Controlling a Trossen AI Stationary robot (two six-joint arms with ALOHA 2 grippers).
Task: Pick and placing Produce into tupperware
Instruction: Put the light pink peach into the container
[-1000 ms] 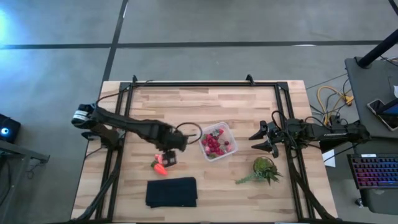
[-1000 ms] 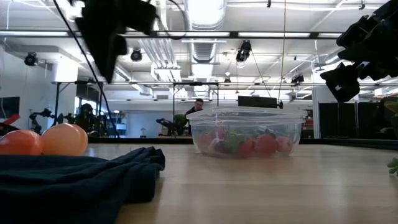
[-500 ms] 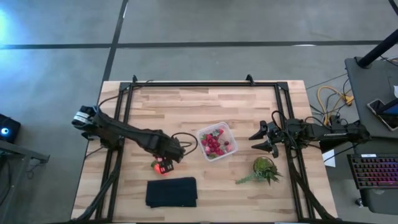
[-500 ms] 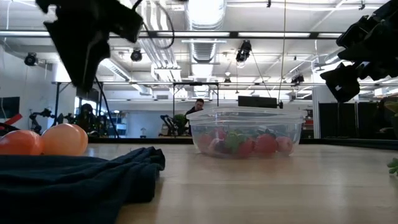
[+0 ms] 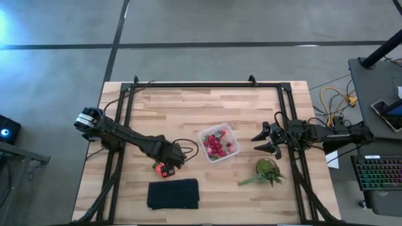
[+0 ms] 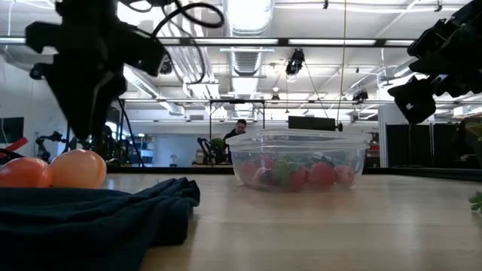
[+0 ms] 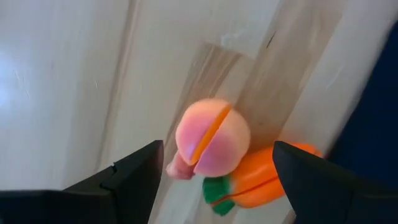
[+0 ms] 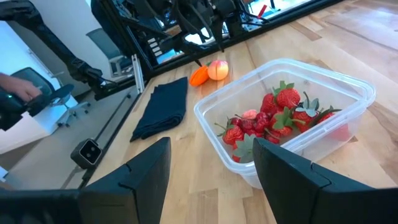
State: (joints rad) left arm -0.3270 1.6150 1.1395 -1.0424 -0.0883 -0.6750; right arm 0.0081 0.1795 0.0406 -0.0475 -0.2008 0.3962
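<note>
A pinkish round piece [image 7: 212, 138] and an orange carrot-like piece [image 7: 264, 180] lie side by side on the table beside the dark cloth; both also show in the low view [image 6: 75, 167]. My left gripper [image 7: 217, 149] is open just above them, with one finger on either side of the round piece and touching nothing. The clear tupperware [image 5: 219, 142] stands mid-table with several red strawberry pieces [image 8: 280, 115] inside. My right gripper [image 5: 267, 141] is open and empty, to the right of the tupperware.
A dark folded cloth [image 5: 173, 193] lies near the table's front edge, right beside the two loose pieces. A green leafy plant [image 5: 267, 171] lies at the front right, below my right gripper. Black frame rails [image 5: 119, 125] run along the table's sides.
My left gripper has gone toward the table's near edge and down, from beside the tupperware to just above the pinkish round piece and the carrot-like piece. The two pieces have stayed where they were.
</note>
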